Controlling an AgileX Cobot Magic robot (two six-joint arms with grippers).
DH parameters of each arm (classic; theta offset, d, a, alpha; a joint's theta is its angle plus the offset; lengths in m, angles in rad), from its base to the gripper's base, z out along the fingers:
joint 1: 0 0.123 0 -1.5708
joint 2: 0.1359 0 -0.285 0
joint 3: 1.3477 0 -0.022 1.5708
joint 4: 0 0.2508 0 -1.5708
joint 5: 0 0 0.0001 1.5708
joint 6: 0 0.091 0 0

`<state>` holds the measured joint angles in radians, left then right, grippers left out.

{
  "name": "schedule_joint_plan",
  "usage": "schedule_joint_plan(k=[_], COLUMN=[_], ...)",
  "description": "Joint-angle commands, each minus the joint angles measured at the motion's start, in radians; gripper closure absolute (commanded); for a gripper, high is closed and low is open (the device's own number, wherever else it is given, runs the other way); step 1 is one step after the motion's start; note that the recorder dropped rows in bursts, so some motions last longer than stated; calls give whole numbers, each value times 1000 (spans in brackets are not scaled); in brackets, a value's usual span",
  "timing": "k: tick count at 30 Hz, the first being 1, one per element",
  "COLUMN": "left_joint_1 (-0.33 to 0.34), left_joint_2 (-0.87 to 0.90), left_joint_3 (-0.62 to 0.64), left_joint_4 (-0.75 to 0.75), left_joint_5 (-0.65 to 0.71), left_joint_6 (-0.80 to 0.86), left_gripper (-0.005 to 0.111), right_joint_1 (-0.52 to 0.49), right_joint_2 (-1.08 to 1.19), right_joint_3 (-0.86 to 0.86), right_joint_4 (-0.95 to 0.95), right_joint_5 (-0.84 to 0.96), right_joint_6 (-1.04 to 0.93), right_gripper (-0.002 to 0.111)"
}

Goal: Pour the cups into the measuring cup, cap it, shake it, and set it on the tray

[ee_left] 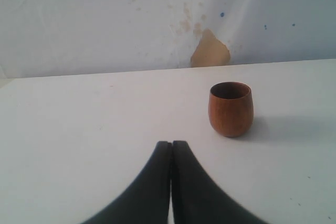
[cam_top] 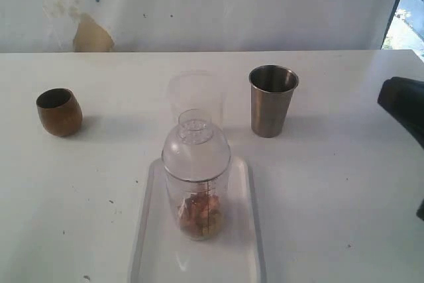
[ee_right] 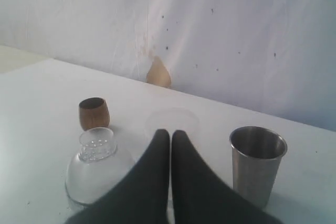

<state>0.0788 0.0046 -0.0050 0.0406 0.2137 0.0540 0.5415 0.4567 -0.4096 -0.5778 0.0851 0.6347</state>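
The measuring cup (cam_top: 197,190) stands upright on the tray (cam_top: 154,250) with its domed cap (cam_top: 196,145) on and brownish bits lying in the bottom. It is well apart from the right gripper (ee_right: 170,136), whose fingers are pressed together on nothing. The steel tumbler (cam_top: 272,101) is the nearest thing to that gripper, and a frosted beaker (cam_top: 195,91) sits straight ahead of its tips. The left gripper (ee_left: 171,144) is pinched tight as well and empty — the wooden cup (ee_left: 230,108) stands a little ahead of it.

Left gripper (ee_left: 171,142): two matte black fingers are seen, smooth, curved, tapered to narrow tips.
Right gripper (ee_right: 170,131): the same black tapered fingers are noted.
Right arm (cam_top: 403,103): a rounded black housing is seen.
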Motion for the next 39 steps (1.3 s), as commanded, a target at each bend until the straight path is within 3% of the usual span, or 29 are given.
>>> schedule_joint_plan(k=[1,9,15,17,22,26,28,32,36,39], left_joint_1=[-1,-1,-1,-1,-1,-1,-1,-1,-1,-1], left_joint_2=[-5,-5,-5,-5,-5,-5,-5,-5,-5,-5], left_joint_3=[5,5,5,5,5,5,5,5,5,5], left_joint_4=[-7,-7,-7,-7,-7,-7,-7,-7,-7,-7], left_joint_5=[-11,-11,-11,-11,-11,-11,-11,-11,-11,-11], left_joint_6=[-1,-1,-1,-1,-1,-1,-1,-1,-1,-1], left_gripper=[106,106,106,106,106,106,106,106,106,106], right_joint_1=[-4,-4,-41,-102,-360,-499,-540,-552,-552,-552], right_joint_2=[-28,-29,-78,-142,-348,-444,-457,-457,-457,-457], right_joint_3=[4,6,6,6,105,197,261,410,410,410], right_joint_4=[2,7,309,317,454,454,454,454,525,549], right_joint_5=[3,6,23,45,-17,98,137,45,140,204], right_joint_6=[5,5,5,-117,-561,-613,-635,-635,-770,-763], right_gripper=[107,107,107,107,107,107,107,107,107,107])
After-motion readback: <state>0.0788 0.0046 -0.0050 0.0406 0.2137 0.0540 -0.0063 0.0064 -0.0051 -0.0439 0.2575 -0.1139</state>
